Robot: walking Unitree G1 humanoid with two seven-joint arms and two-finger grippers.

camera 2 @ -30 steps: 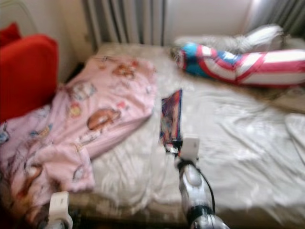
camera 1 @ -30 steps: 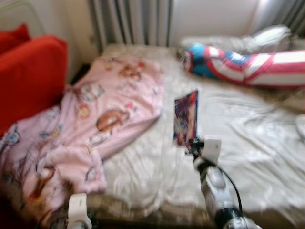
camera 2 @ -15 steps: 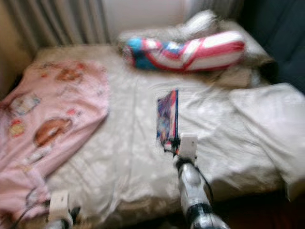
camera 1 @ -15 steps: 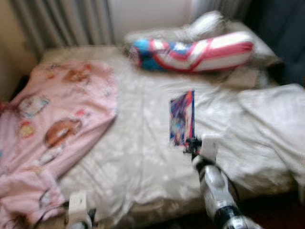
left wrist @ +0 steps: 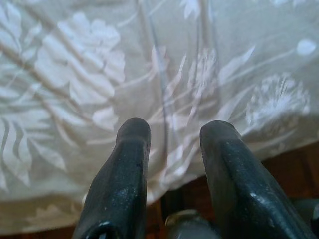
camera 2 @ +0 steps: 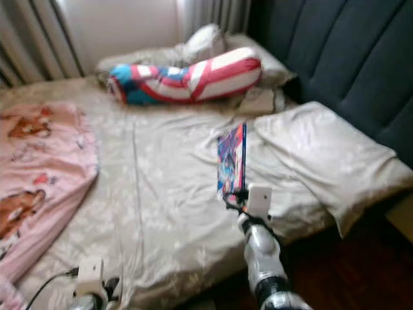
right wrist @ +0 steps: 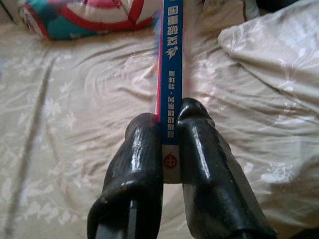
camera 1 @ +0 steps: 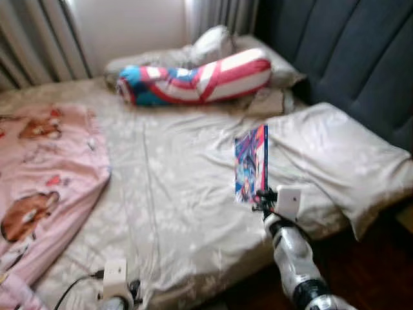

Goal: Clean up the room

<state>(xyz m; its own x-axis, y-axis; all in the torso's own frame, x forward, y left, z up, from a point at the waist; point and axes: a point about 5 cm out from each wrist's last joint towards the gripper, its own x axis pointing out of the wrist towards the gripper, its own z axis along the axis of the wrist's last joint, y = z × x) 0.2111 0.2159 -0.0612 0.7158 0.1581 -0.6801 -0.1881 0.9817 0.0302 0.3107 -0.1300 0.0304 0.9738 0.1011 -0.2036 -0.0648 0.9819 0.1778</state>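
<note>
We carry a thin book [right wrist: 170, 74] upright above the bed [camera 1: 168, 194], our right gripper [right wrist: 169, 149] pinching its spine's lower end between both fingers. It looks light, stiff and slick-covered, best held near that spine. Our left gripper [left wrist: 169, 149] hangs parted over the floral sheet [left wrist: 99, 74]. A dark padded headboard [camera 1: 348, 58] backs the bed.

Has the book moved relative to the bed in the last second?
Yes. The book, clamped in the right gripper, has travelled rightward from beside the pink blanket toward the pillow.
</note>
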